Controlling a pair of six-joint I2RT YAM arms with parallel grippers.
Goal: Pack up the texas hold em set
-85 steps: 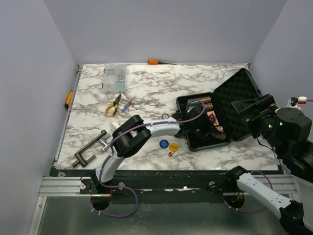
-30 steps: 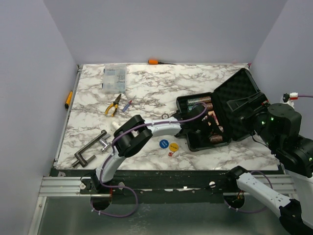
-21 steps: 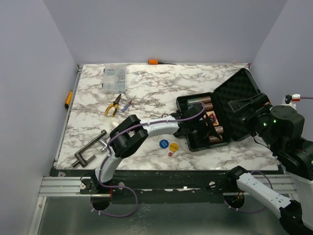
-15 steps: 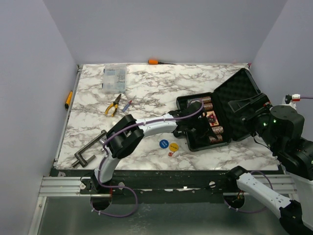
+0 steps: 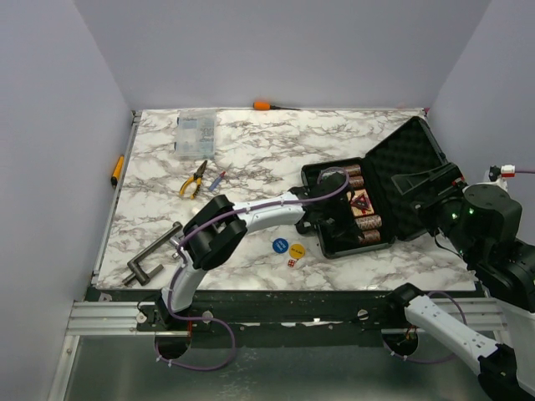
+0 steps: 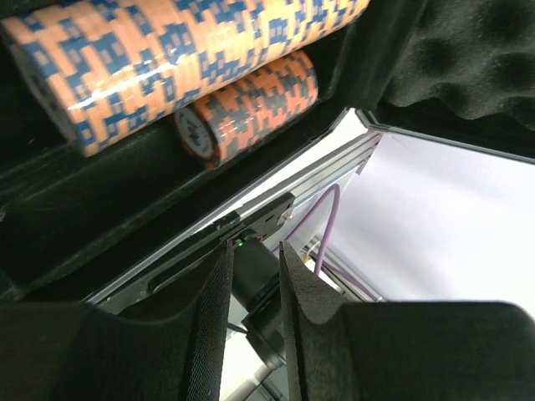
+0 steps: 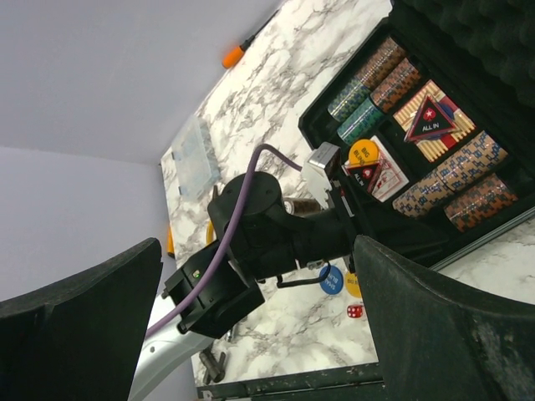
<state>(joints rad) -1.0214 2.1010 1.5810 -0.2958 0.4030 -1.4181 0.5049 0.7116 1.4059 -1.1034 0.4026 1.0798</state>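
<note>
Nearest on the bench (image 5: 401,261) lie one blue disc (image 5: 281,246), one yellow disc (image 5: 297,249) and one red die (image 5: 291,262), just beside the open black case (image 5: 359,246). Inside it I count four chip rows (image 7: 456,175), two card decks (image 7: 430,121) and a second yellow disc (image 7: 364,153). The left pincer (image 6: 255,251), narrow and seemingly empty, sits low in the case's near end. I'd raise it straight over the rim, then take the flat discs by their edges. Farther right, the right pincer (image 7: 257,242) hangs wide, holding nothing.
</note>
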